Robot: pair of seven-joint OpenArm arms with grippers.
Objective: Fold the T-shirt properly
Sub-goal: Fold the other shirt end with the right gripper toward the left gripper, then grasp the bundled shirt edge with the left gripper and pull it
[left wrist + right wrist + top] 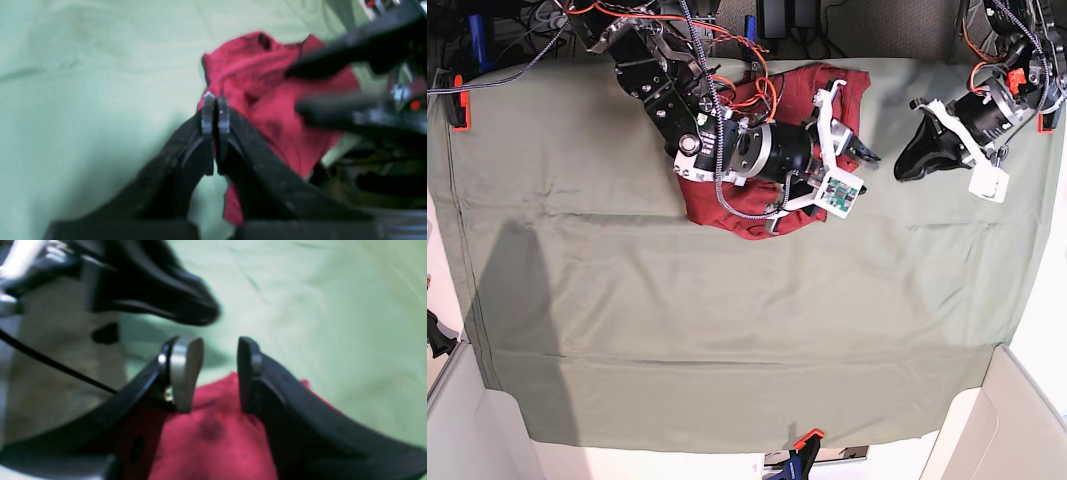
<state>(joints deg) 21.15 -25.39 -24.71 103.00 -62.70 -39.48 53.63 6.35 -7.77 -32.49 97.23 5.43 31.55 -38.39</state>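
The dark red T-shirt (772, 95) lies bunched at the back middle of the pale green table cloth (727, 330). My right gripper (865, 155) reaches across it to its right edge. In the right wrist view this gripper (218, 353) stands open with nothing between its fingers, the T-shirt (213, 433) just under and behind the tips. My left gripper (905, 168) hovers a little to the right of the T-shirt, off the fabric. Up close in the left wrist view, my left gripper (215, 100) is shut on nothing, with the T-shirt (260, 83) beyond it and the right gripper's black fingers (317, 66) over the cloth.
Red clamps (457, 100) (1042, 120) and an orange one (805, 440) pin the cloth at the table's edges. Loose orange and black cables (727, 60) hang over the right arm's base at the back. White walls (457, 420) stand at the near corners.
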